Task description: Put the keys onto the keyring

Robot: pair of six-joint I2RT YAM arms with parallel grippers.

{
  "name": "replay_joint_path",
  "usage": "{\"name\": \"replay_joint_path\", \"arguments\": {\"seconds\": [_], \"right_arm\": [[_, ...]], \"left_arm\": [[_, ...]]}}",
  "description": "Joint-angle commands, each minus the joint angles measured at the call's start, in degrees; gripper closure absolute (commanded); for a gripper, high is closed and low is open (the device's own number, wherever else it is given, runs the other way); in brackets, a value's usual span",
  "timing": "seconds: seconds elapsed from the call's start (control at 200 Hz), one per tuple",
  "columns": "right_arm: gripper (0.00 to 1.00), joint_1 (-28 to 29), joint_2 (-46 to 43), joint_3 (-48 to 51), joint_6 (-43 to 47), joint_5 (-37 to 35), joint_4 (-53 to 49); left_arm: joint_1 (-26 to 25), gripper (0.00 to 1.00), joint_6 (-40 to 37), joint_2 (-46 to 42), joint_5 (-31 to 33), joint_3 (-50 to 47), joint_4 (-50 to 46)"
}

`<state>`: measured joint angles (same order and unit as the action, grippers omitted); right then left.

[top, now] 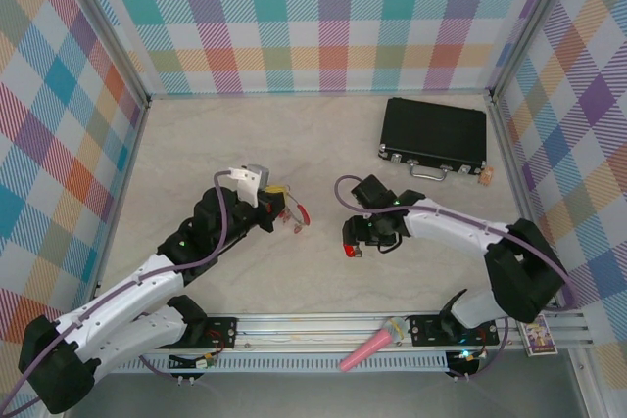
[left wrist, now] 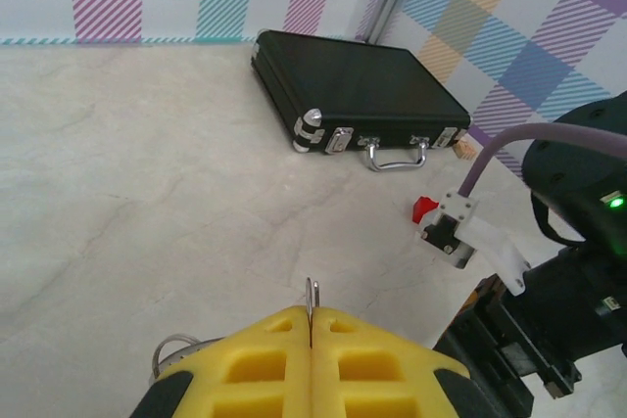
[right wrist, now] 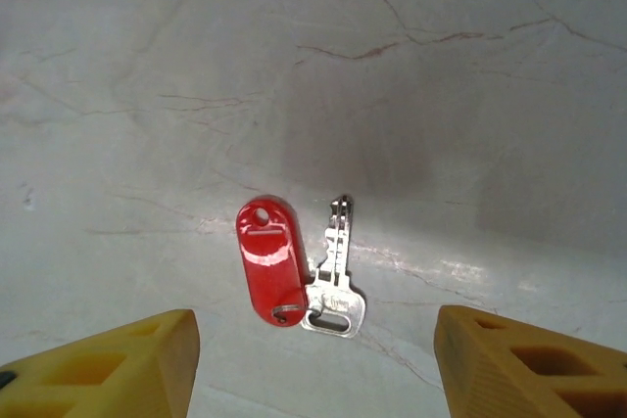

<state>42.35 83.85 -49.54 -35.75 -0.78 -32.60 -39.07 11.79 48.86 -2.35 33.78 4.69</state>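
Marbled tabletop (top: 196,144), left gripper (left wrist: 311,318) pinched on keyring (left wrist: 312,293), right gripper (right wrist: 313,340) spread above key (right wrist: 336,286) and red tag (right wrist: 268,259) in wrist view.

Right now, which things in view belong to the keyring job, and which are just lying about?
For the job:
- keyring, clamped in the shut left gripper
- key with red tag, lying on the table between the fingers of the open right gripper

Lying about:
- black case, shut, at the far right
- pink cone on the near rail
- small card beside the right arm's base
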Motion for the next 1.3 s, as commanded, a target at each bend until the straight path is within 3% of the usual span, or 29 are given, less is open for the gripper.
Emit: {"name": "replay_joint_path", "arguments": {"seconds": [0.0, 0.375, 0.495, 1.065, 1.295], "right_arm": [[0.35, 1.5, 3.4, -3.1, -4.2, -2.9, -3.3], [0.38, 3.9, 9.3, -4.5, -6.4, -4.4, -4.9], [0.42, 4.1, 9.1, -3.6, -6.8, -4.6, -5.1], [0.43, 5.3, 10.5, -3.2, -7.5, -5.0, -3.9], [0.49, 5.3, 7.7, -1.1, -8.2, -6.2, -5.0]], "left_arm": [[0.4, 1.00, -1.2, -1.6, 1.0, -0.2, 3.6], [0.4, 1.00, -0.6, -3.6, 1.2, -1.5, 4.5], [0.4, 1.00, -0.6, -4.0, 1.3, -1.9, 4.6], [0.4, 1.00, -0.5, -5.1, 0.8, -2.1, 4.5], [0.4, 1.00, -0.5, -5.0, 0.5, -2.3, 4.7]]}}
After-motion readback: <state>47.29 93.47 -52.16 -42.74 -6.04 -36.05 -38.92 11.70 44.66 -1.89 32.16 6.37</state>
